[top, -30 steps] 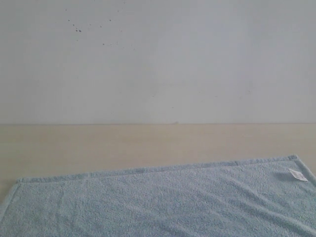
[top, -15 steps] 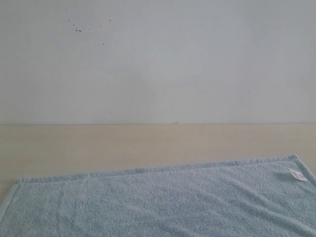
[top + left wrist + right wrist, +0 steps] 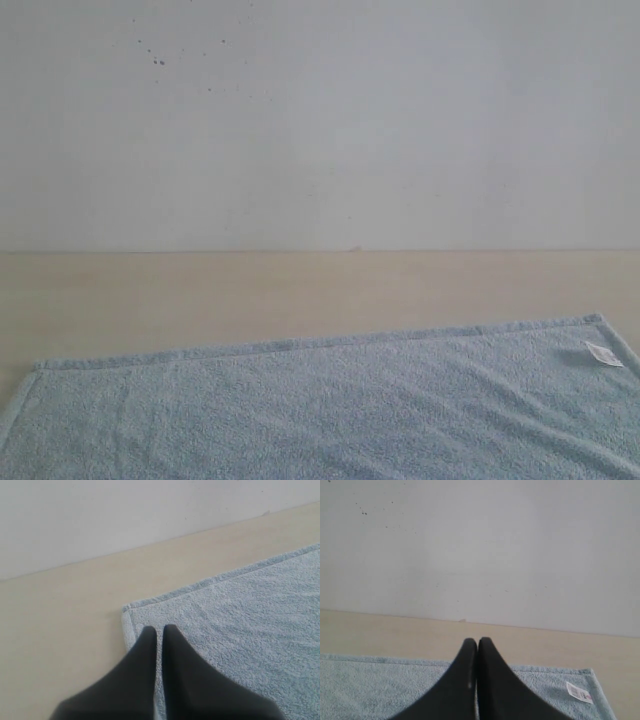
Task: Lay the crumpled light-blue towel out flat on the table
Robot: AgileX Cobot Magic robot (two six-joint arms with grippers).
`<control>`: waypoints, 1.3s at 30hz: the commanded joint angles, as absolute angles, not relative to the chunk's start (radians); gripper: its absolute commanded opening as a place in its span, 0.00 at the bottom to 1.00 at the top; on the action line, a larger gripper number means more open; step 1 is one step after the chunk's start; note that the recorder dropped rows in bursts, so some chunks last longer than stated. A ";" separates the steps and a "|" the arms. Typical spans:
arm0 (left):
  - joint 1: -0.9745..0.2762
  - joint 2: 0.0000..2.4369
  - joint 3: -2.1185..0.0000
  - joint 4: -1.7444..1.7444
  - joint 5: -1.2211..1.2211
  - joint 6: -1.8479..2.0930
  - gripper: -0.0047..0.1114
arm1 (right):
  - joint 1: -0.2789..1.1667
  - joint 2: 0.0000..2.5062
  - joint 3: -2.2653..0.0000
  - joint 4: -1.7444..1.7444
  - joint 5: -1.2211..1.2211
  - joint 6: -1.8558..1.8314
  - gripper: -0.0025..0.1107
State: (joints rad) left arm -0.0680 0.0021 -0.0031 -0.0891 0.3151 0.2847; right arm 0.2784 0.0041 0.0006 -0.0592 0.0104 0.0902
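Note:
The light-blue towel [image 3: 330, 405] lies spread flat on the beige table [image 3: 300, 290], its hemmed far edge running across the exterior view and a small white tag [image 3: 603, 353] near its right corner. No gripper shows in the exterior view. In the left wrist view my left gripper [image 3: 160, 630] is shut with nothing in it, above the towel [image 3: 240, 620] close to its corner. In the right wrist view my right gripper [image 3: 477, 642] is shut and empty, over the towel [image 3: 380, 685] near its far edge, with the tag [image 3: 578, 691] off to one side.
A white-grey wall [image 3: 320, 120] with a few dark specks rises behind the table. A bare strip of table [image 3: 55, 630] lies between the towel's far edge and the wall, and beside the towel's left corner.

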 commanded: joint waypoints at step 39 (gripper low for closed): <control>-0.069 0.000 0.000 -0.018 0.288 0.076 0.08 | 0.279 0.000 0.000 -0.057 0.006 0.089 0.02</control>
